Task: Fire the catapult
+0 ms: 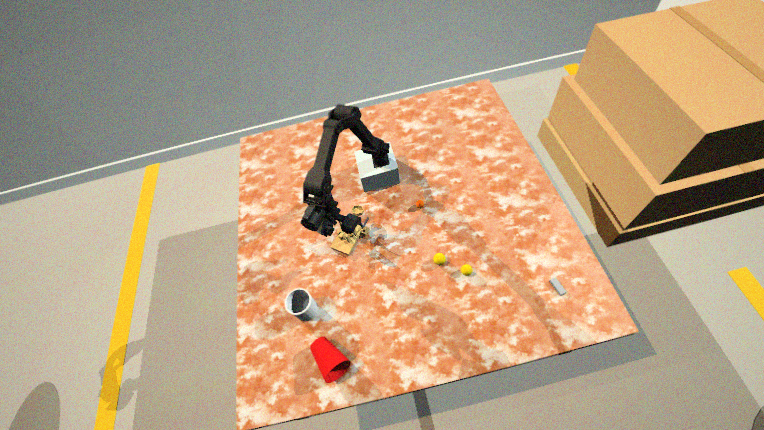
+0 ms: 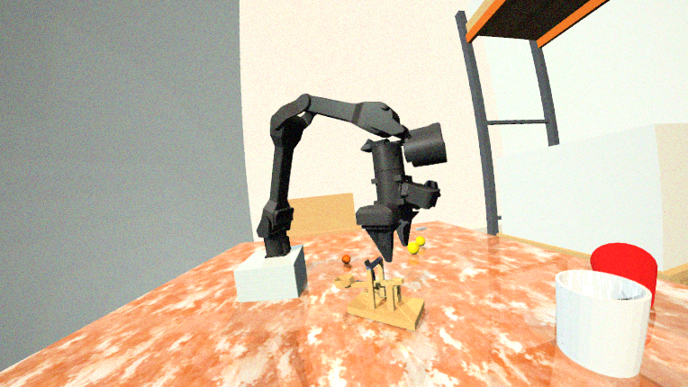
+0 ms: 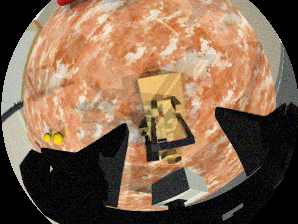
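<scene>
The wooden catapult (image 1: 343, 245) (image 2: 409, 312) (image 3: 159, 86) stands in front of the arm's base, with its dark crossbar raised. Its throwing cup (image 1: 357, 209) (image 2: 344, 281) (image 3: 171, 159) points back toward the base, and I see no ball in it. My gripper (image 2: 397, 252) (image 3: 173, 119) is open and empty, fingers down, just above the catapult. A small orange ball (image 1: 419, 203) (image 2: 346, 258) lies on the table near the base. The white mug (image 1: 309, 311) (image 2: 599, 328) stands upright with its mouth up, beyond the catapult's base end.
A red cup (image 1: 324, 356) (image 2: 626, 259) lies near the mug. Two yellow balls, one nearer the catapult (image 1: 439, 259) (image 2: 412, 247) (image 3: 58, 139), rest off to one side. A grey block (image 1: 557, 285) lies farther out. The arm stands on a white block (image 1: 379, 181) (image 2: 265, 285) (image 3: 172, 191).
</scene>
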Robot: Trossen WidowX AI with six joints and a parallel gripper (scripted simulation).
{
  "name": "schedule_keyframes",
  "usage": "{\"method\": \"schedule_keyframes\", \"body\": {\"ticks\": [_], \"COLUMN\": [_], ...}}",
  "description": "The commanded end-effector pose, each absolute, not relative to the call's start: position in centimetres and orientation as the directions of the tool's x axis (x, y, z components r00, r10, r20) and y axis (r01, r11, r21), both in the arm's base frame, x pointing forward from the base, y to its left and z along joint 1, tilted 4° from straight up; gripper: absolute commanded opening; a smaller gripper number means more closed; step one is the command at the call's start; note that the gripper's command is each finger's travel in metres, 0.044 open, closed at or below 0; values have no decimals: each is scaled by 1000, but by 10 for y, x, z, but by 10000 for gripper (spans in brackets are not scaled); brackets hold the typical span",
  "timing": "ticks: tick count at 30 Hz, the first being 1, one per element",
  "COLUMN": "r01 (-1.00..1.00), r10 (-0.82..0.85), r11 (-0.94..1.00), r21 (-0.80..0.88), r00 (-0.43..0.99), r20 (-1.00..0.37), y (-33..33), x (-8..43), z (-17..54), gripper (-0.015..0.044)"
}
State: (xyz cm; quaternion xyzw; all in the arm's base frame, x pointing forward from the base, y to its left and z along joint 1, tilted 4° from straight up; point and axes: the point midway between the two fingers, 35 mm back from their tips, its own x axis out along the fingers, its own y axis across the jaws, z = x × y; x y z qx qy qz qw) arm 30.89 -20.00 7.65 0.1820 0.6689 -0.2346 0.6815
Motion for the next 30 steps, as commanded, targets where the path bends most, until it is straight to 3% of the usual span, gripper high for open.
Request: {"method": "schedule_keyframes", "body": {"ticks": [1, 6, 30], "r01": [559, 559, 559], "r10": [-68, -68, -68], "r11": [827, 827, 827], "r21": [-63, -64, -64], "r00": [-12, -13, -13], "r20": [-998, -998, -998], "y": [-196, -199, -202], "x": [304, 303, 303], "z": [79, 34, 0], "gripper": [440, 440, 440]}}
